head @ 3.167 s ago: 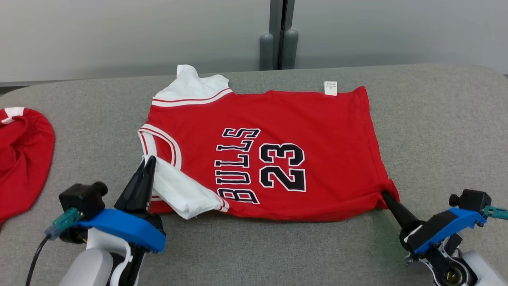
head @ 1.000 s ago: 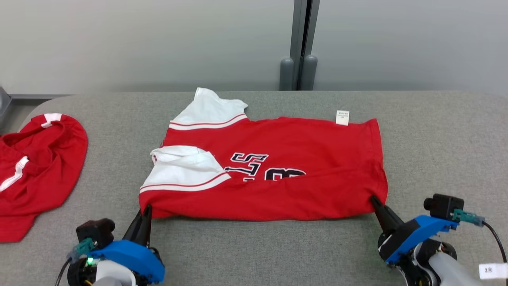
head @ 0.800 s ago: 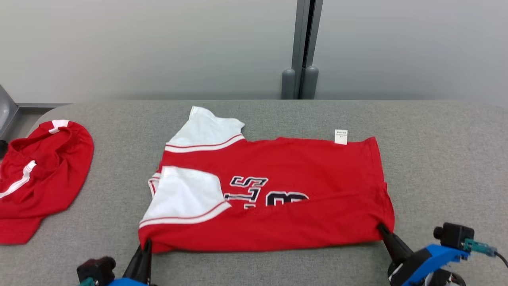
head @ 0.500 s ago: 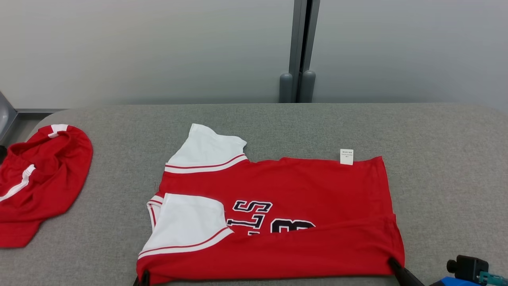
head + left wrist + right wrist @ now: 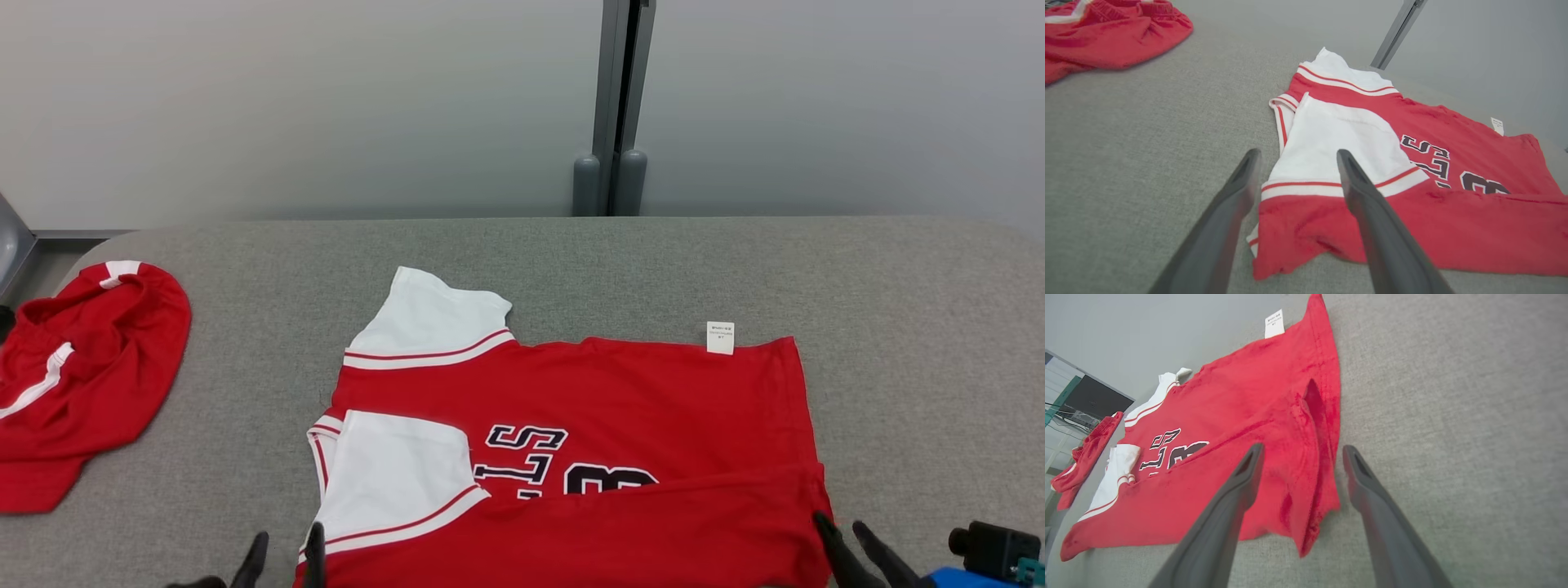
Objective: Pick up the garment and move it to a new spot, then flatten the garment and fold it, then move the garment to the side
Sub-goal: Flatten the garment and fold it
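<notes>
The garment (image 5: 620,408) is a red jersey with white sleeves and dark lettering, lying on the grey table (image 5: 571,253) with its near strip folded over the print. In the left wrist view, my left gripper (image 5: 1294,157) stands open over the jersey's (image 5: 1412,163) near left corner, where the white sleeve lies, and holds no cloth. My right gripper (image 5: 1302,453) is open too, its fingers either side of the jersey's (image 5: 1241,416) near right corner. At the head view's bottom edge both show: the left gripper (image 5: 286,543) and the right gripper (image 5: 841,531).
A second red garment (image 5: 77,376) with white trim lies crumpled at the table's left end. A grey post (image 5: 612,106) stands behind the far edge against the wall. Bare grey table lies to the right of the jersey.
Both grippers have opened and let go of the jersey's near corners, leaving the near strip folded over the lettering. The head camera has tilted up since the earlier frames.
</notes>
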Robot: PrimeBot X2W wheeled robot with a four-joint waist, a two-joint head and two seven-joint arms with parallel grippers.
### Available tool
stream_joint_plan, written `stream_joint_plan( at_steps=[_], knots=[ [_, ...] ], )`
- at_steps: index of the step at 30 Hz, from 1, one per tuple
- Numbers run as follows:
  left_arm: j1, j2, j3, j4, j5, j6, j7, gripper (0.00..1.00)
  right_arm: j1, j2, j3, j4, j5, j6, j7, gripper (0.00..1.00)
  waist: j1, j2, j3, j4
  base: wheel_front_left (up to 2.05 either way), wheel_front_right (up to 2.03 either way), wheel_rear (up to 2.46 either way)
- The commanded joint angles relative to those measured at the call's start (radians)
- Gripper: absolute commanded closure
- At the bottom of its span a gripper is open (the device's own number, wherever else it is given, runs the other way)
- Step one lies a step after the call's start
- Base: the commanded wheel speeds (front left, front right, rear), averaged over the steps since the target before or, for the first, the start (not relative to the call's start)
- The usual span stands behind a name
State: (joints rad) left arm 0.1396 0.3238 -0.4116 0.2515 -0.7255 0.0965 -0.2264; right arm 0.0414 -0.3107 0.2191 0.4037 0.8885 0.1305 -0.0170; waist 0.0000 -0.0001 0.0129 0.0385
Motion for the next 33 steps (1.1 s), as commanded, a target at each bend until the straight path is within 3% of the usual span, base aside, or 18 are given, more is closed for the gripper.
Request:
stream_joint_plan(
  at_steps=[1, 6, 12, 18, 26, 33],
  knots=[
    [-0.032, 0.01, 0.017, -0.018, 0.017, 0.005, -0.017, 0.0, -0.019, 0.007, -0.025, -0.024, -0.052, 0.0, -0.015, 0.0, 0.0, 0.0001, -0.006, -0.003, 0.0, 0.0, 0.0],
    [-0.088, 0.011, 0.086, -0.062, 0.074, 0.009, -0.038, 0.0, -0.056, 0.046, -0.087, -0.109, -0.17, 0.0, -0.062, 0.0, 0.0, 0.0001, -0.01, -0.004, 0.0, 0.0, 0.0],
    [-0.129, -0.038, 0.239, -0.155, 0.21, -0.001, -0.039, 0.0, -0.081, 0.103, -0.124, -0.183, -0.284, 0.0, -0.133, 0.0, 0.0, 0.0001, -0.013, 0.004, 0.0, 0.0, 0.0],
    [-0.108, -0.07, 0.327, -0.162, 0.325, -0.058, -0.039, 0.0, -0.071, 0.125, -0.125, -0.206, -0.371, 0.0, -0.191, 0.0, 0.0, 0.0001, -0.016, 0.01, 0.0, 0.0, 0.0],
    [-0.082, -0.05, 0.324, -0.063, 0.376, -0.141, -0.039, 0.0, -0.022, 0.107, -0.145, -0.219, -0.464, 0.0, -0.22, 0.0, 0.0, 0.0001, -0.02, 0.007, 0.0, 0.0, 0.0],
    [-0.105, -0.044, 0.316, -0.02, 0.37, -0.157, -0.04, 0.0, 0.001, 0.122, -0.164, -0.223, -0.498, 0.0, -0.221, 0.0, 0.0, 0.0001, -0.024, 0.007, 0.0, 0.0, 0.0]
  ],
)
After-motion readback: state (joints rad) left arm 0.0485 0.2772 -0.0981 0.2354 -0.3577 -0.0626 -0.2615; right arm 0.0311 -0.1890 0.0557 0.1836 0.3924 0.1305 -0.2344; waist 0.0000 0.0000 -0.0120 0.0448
